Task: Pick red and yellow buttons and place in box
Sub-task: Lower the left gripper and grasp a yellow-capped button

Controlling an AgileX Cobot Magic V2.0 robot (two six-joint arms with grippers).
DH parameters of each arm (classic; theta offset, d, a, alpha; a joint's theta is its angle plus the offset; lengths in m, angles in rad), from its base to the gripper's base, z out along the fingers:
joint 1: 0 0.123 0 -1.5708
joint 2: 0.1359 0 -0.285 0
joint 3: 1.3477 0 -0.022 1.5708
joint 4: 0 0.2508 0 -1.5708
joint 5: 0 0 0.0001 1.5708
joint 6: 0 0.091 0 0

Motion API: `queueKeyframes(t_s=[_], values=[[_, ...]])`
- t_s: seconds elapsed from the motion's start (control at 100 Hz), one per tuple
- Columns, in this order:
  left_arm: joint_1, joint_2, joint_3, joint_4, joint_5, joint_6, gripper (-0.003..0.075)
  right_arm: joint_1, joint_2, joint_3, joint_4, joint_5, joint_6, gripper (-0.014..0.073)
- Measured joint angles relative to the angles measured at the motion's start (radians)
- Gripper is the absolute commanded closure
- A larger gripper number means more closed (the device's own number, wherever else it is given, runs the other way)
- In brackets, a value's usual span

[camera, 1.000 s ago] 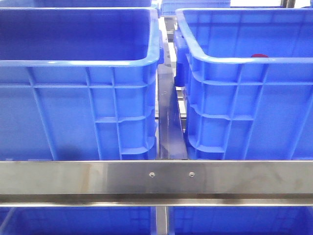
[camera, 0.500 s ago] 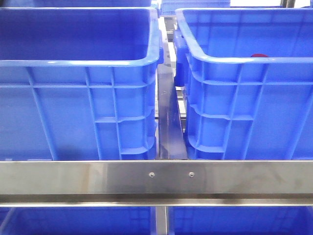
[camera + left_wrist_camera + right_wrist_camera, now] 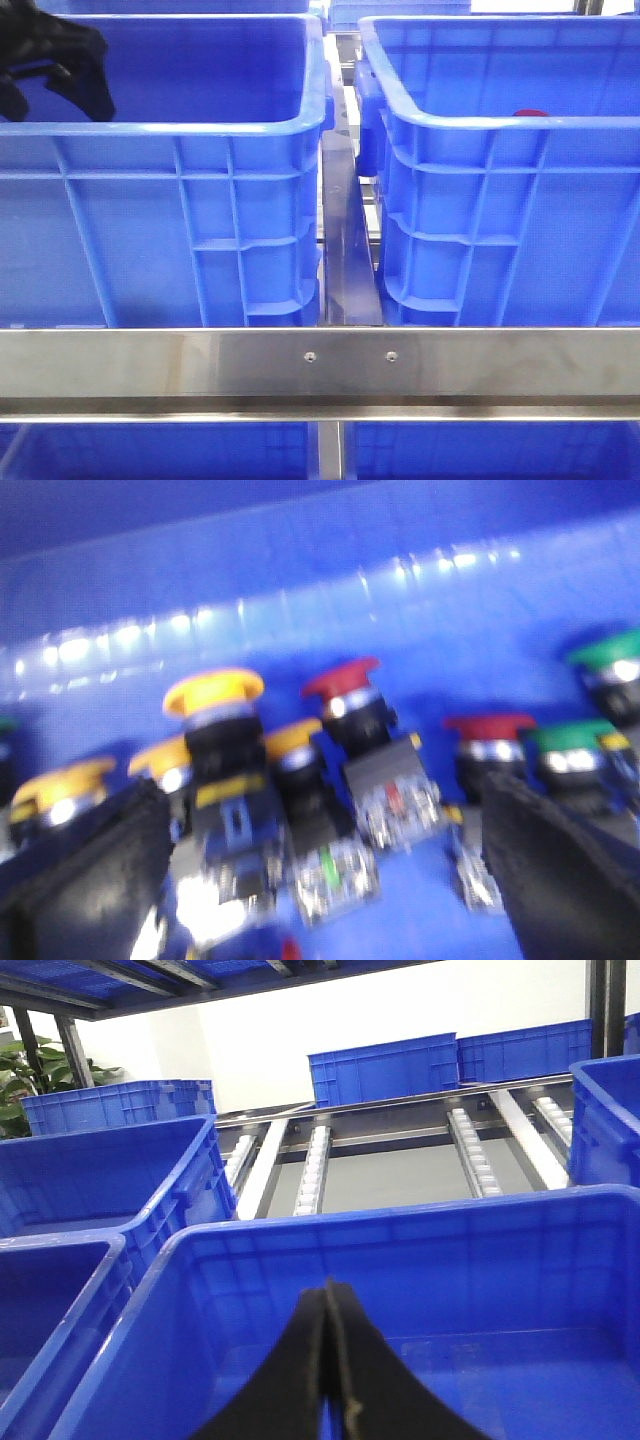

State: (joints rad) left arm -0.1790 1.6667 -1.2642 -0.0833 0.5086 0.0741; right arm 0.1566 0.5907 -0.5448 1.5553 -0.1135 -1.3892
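Over the left crate (image 3: 200,150), your left gripper (image 3: 320,880), jaws spread, faces a yellow button (image 3: 213,692) and red button (image 3: 342,678): descend and close; right gripper (image 3: 330,1360) jaws shut.

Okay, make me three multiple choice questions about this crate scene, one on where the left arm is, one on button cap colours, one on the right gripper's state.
1. In the front view, the left gripper is
A. over the left-hand crate
B. over the right-hand crate
C. below the steel rail

2. Cap colours among the buttons in the left wrist view:
A. red only
B. yellow, red and green
C. white and black

3. The right gripper is
A. wide open
B. shut on a button
C. shut, holding nothing

Answers: 1 A, it shows at that crate's far left corner. 2 B, all three colours appear. 3 C, its fingers meet with nothing between.
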Motion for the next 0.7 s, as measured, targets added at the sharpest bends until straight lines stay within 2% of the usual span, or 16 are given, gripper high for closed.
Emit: queueKeyframes(t_s=[0.39, 0.7], values=[[0.059, 0.044, -0.007, 0.002, -0.036, -0.008, 0.0143, 0.000, 0.000, 0.000, 0.000, 0.011, 0.000, 0.0661], [0.065, 0.097, -0.007, 0.002, -0.034, -0.008, 0.0148, 0.000, 0.000, 0.000, 0.000, 0.017, 0.000, 0.0661]])
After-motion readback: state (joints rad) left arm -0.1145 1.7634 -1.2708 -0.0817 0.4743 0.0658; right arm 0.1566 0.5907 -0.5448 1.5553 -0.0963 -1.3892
